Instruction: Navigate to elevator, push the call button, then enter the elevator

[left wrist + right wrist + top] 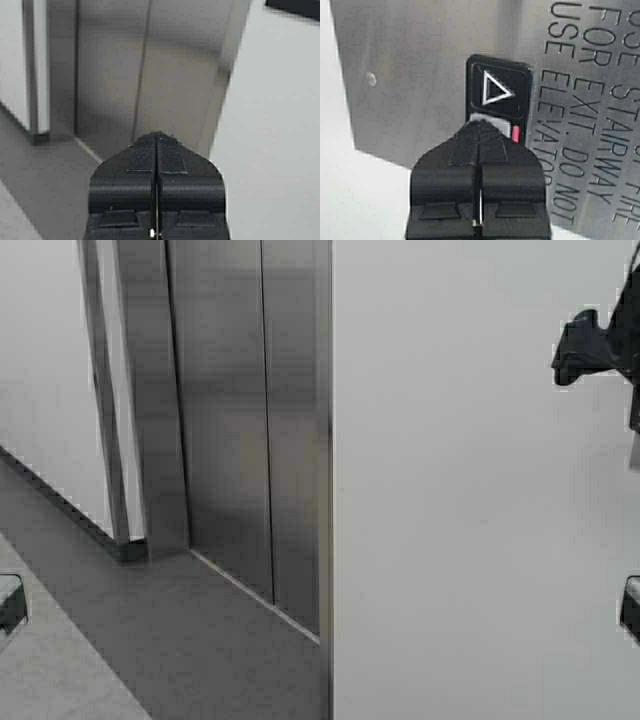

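Pressing closed fingertips against the call button [496, 95]: right gripper [480, 131] shut tight, holding nothing, its tip just at the lower edge of the black square with the white triangle. Beside the tip, a small grey key and a red marker, partly hidden. Around that, a brushed metal plate [420, 75] engraved with a fire warning, fixed flat to a white wall [470, 490].

Likely a stiff, spring-backed switch: short travel, hard smooth face, nothing to grab. Best handled by a straight push square on the centre of the key, not a pinch; an angled tip may skid off the slick surface.

Farther out, left gripper [157, 150] also closed and empty, held low, facing the elevator [240, 440], whose steel doors remain shut, left of the wall corner.
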Available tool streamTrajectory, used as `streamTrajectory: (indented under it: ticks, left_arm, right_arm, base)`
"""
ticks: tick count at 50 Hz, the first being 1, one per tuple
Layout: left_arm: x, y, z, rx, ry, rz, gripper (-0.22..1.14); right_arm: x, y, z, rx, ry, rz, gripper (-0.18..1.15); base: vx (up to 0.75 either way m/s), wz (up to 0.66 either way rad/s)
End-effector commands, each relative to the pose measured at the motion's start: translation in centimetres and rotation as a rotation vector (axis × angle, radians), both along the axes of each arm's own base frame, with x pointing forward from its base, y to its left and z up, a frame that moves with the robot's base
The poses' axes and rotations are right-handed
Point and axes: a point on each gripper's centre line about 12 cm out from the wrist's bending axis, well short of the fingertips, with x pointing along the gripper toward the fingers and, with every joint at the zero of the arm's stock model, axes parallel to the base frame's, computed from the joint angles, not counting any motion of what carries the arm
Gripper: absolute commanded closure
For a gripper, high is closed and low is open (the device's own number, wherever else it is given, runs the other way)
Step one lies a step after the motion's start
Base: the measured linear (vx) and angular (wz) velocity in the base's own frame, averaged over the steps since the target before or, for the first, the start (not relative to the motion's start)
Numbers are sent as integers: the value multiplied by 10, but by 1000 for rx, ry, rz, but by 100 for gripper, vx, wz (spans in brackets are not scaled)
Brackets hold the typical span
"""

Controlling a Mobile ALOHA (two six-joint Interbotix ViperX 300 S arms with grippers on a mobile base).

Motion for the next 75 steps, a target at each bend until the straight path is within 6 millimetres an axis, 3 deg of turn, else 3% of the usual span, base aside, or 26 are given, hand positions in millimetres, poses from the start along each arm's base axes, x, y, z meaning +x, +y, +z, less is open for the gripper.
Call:
streamTrajectory:
  ticks: [1,17,20,27,31,43,50,56,64,70,75]
  left_arm:
    - [3,0,7,2,-17,1,89]
    - [3,0,6,2,-12,1,89]
    - [3,0,5,1,-11,1,89]
    - [2,0,7,1,-20,1,89]
    - [1,0,8,2,-23,1,89]
    - [-3,0,14,-7,-50,-1,89]
    - [-8,1,15,-2,-66,1,89]
    - [-8,0,13,3,-59,0,89]
    - [-8,1,10,14,-48,2,89]
    - [-9,1,8,25,-43,3,89]
    - [-8,1,8,33,-45,3,89]
  right_arm:
    - [7,-17,19,-19,-55,-23,91]
    - [5,-13,22,-19,-58,-16,91]
    - [3,2,27,-12,-69,11,91]
    - [-1,68,42,10,-89,140,91]
    - [-5,96,52,18,-115,181,91]
    - [-21,123,57,-13,-99,215,91]
    - [-36,173,77,27,-141,310,91]
    - [-64,236,102,190,-179,415,91]
    - [-110,316,135,626,-150,578,91]
    - [-130,343,149,947,-100,638,91]
    - [-138,354,150,1092,-67,672,91]
  base:
    - [1,0]
    - [0,0]
    - [0,0]
    - [0,0]
    - [0,-2]
    - [0,0]
    - [-1,-2]
    - [0,3]
    - [1,8]
    - [2,13]
    - [3,24]
